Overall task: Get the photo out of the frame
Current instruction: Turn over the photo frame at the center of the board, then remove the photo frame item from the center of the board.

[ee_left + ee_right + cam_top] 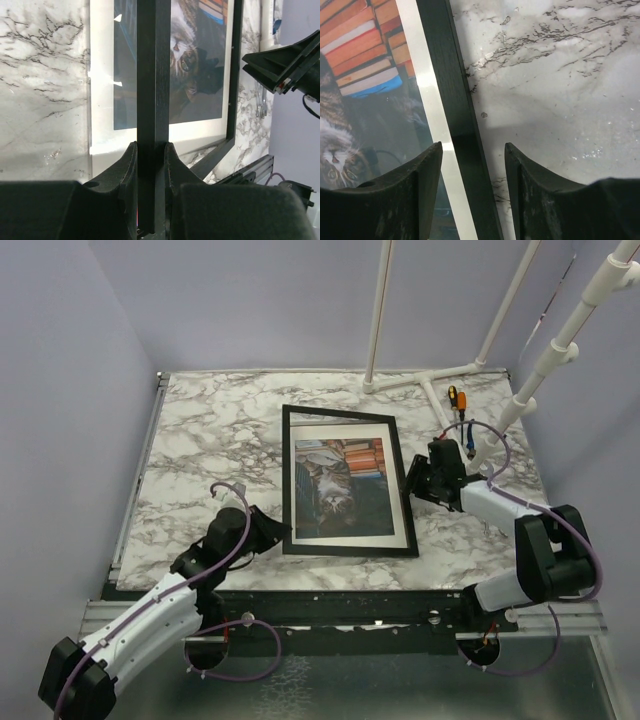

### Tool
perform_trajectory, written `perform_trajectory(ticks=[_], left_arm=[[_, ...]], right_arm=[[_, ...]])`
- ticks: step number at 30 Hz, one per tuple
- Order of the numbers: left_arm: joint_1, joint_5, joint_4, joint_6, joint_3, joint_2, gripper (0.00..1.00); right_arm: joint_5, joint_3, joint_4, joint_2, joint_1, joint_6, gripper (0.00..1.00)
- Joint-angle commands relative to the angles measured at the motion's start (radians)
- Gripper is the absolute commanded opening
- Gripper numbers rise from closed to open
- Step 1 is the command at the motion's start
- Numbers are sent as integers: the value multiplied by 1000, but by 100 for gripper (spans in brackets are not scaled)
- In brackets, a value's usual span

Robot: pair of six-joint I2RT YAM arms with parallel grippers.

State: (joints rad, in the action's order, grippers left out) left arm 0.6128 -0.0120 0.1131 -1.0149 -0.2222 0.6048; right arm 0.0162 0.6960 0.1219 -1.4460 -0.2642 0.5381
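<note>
The frame, with a thin black border and white mat, lies face up mid-table. The photo of a tabby cat and books sits inside it behind the glass. My left gripper is shut on the frame's left border near the front corner. In the left wrist view the fingers clamp the black border, with the photo beyond. My right gripper is open at the right border. In the right wrist view its fingers straddle the border without touching; the photo lies left.
A white pipe stand and two screwdrivers lie at the back right of the marble table. Grey walls close both sides. A metal rail runs along the table's front edge.
</note>
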Motion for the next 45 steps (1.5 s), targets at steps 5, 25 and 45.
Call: perform_trajectory(ticks=[5,25,45], left_arm=[[2,55,96,129,-53,130,16],[2,132,103,119,-64,180,23],[-3,527,411,8,-227,194,71]], right_arm=[[-73,38,37,-74,-24,-78,53],[106,170,188,25,-132,-108,10],[123,314,159,-58,-332,61,9]])
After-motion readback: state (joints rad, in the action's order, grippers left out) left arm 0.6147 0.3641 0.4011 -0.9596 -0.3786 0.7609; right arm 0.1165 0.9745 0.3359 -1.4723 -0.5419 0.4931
